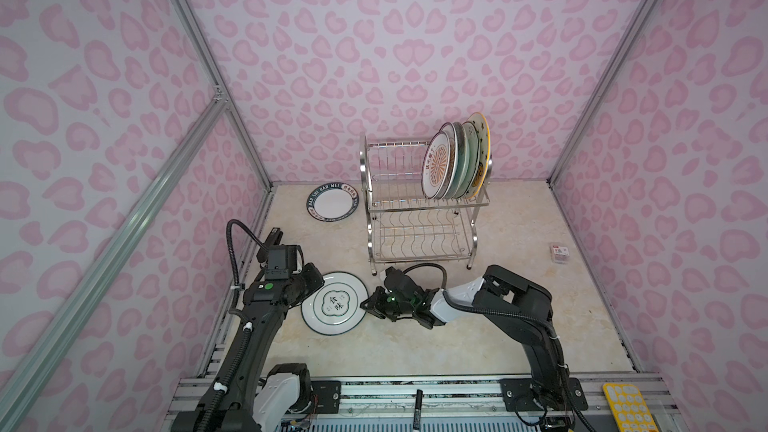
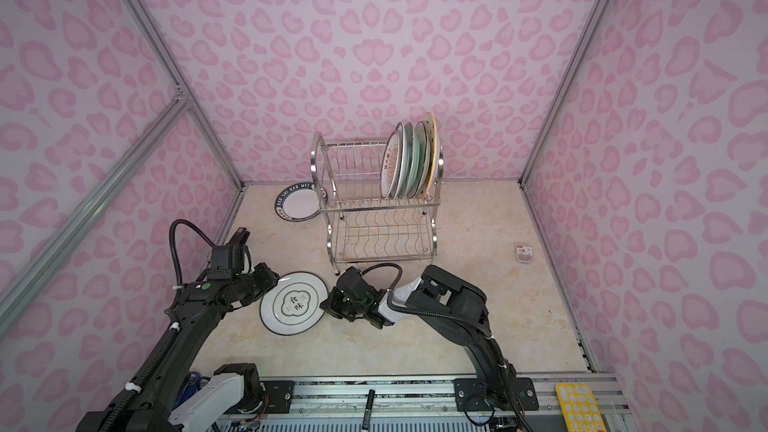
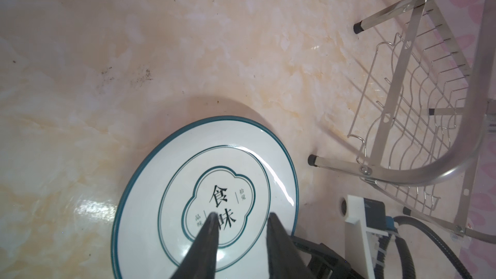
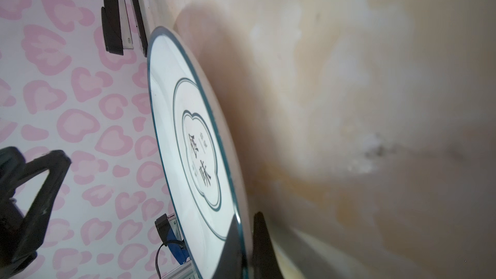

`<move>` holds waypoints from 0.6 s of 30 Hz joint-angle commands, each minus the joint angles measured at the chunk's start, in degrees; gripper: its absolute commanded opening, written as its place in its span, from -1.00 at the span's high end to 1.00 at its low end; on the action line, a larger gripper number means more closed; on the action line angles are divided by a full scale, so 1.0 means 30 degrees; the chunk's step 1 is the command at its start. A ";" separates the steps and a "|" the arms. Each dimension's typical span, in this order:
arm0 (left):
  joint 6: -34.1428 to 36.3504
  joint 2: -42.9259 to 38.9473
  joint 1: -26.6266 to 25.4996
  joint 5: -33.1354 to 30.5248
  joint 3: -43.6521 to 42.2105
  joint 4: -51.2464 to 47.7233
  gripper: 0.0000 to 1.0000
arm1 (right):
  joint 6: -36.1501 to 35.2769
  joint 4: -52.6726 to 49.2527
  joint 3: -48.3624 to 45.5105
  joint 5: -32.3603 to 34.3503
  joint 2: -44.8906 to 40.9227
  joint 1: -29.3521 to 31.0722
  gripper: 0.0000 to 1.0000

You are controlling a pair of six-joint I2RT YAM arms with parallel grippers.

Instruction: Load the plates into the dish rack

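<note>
1. My right gripper (image 4: pixel 245 221) was pinched shut on the right rim of the black-ringed white plate (image 1: pixel 334 303). In the right wrist view one finger lay on the plate's face and the other sat behind the rim.
2. That plate was on the table (image 1: pixel 415 347), near and a bit left of the dish rack (image 1: pixel 419 201). I could not tell if the held edge was off the table.
3. My left gripper (image 3: pixel 243 216) had its two fingers apart, with nothing held between them. They pointed over the middle of the plate. They did not touch it.
4. In both top views my left arm covered that gripper and the plate's left edge.
5. Plates stood on edge at the right end of the rack's top shelf. The orange-sunburst plate (image 1: pixel 438 168) faced left. The star plate with the orange rim (image 1: pixel 480 151) was last on the right. The ones between showed only thin edges, so I could not count them.
6. The navy-lettered plate (image 2: pixel 301 203) lay flat on the table, far and left of the rack. In a top view the rack's side tube hid its right edge. The left wrist view showed only a sliver of it.
7. A stapler (image 4: pixel 120 14) lay by the left wall, partly hidden behind my left arm in both top views.
8. A small box (image 1: pixel 559 252) sat right of the rack. Its writing was too small to read.
</note>
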 commanded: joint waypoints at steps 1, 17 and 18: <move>0.0198 -0.0045 -0.0024 -0.0053 0.0278 -0.0172 0.32 | -0.0780 0.0625 -0.0457 0.0243 -0.0939 0.0082 1.00; 0.0428 -0.0929 0.0006 -0.1220 0.3089 -0.1581 0.33 | -0.5415 -0.4505 -0.1237 0.3456 -0.6740 0.0793 1.00; 0.0488 -0.0999 0.0007 -0.1275 0.3267 -0.1654 0.33 | -0.5779 -0.4947 -0.1221 0.3792 -0.7137 0.0866 1.00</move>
